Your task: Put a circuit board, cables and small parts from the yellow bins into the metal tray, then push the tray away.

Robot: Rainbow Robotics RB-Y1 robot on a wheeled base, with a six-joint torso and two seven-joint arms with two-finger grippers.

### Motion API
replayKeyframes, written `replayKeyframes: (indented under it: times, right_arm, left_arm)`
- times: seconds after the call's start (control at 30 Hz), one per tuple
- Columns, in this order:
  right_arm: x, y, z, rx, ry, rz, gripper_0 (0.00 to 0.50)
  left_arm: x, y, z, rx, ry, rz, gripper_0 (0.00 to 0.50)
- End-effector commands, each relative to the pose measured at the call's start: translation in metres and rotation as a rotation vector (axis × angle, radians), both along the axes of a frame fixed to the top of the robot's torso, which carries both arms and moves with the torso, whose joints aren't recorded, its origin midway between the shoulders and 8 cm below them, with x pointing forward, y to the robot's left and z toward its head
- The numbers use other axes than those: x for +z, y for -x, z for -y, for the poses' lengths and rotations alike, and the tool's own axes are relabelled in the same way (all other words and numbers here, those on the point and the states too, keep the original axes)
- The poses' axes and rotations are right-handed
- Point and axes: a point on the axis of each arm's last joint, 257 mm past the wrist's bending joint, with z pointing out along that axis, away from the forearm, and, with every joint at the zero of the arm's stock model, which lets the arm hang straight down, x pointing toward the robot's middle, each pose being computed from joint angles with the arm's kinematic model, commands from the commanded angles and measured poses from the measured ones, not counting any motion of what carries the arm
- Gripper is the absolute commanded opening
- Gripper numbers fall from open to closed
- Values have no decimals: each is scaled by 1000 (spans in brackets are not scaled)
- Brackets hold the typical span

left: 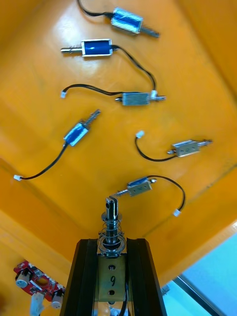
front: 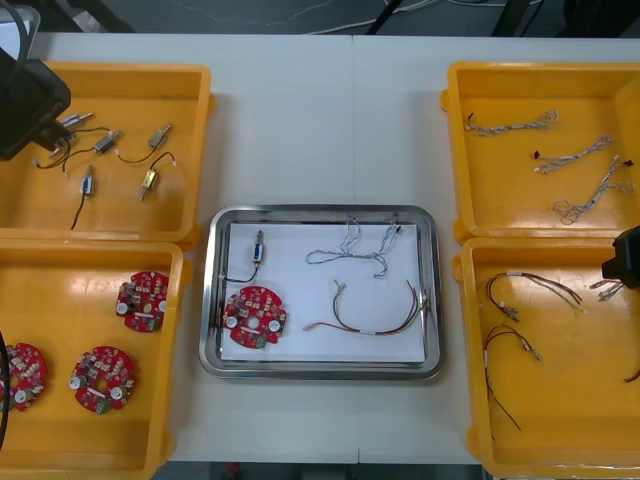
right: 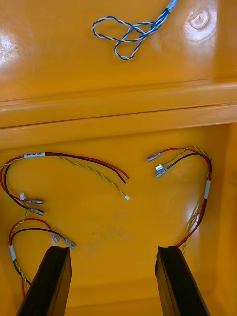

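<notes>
In the near left yellow bin (front: pixel 60 440), three round red circuit boards (front: pixel 102 378) are lying flat. Across the table (front: pixel 320 120), the right hand (right: pixel 112 251) is hanging over the near right yellow bin (front: pixel 560 400), its fingers standing apart and gripping nothing, with red and yellow cables (right: pixel 74 163) lying loose below them. Between the bins, the metal tray (front: pixel 320 214), white inside, is holding one circuit board (front: pixel 255 316), a red and yellow cable (front: pixel 375 318), a twisted blue and white cable (front: pixel 355 248) and one small metal part (front: pixel 259 247). Farther off, the left hand (left: pixel 112 243) is hovering over the far left yellow bin (front: pixel 130 205), its fingers clamped on a small metal part marked 9 (left: pixel 111 217), with more small metal parts (front: pixel 150 180) lying scattered on the bin floor. Loose twisted cables (front: pixel 510 124) are lying in the far right yellow bin (front: pixel 500 190).
</notes>
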Motion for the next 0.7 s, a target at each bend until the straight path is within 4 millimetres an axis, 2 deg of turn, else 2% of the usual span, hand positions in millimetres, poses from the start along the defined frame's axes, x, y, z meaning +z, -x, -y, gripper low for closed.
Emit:
replayKeyframes:
  times: [0.03, 0.23, 0.33, 0.43, 0.7]
  right_arm:
    - [9, 2, 4, -23, -4, 27, 500]
    - [9, 2, 4, -23, -4, 27, 500]
    - [9, 2, 4, -23, -4, 27, 500]
    - [9, 2, 4, -23, -4, 27, 500]
    - [9, 2, 4, -23, -4, 27, 500]
  left_arm:
    - [25, 14, -14, 18, -17, 75, 0]
    - [12, 27, 13, -96, -83, 72, 0]
    - [3, 30, 36, -169, -84, 58, 0]
    - [-7, 34, 69, -264, -114, 49, 0]
    - [-22, 41, 143, -454, -164, 45, 0]
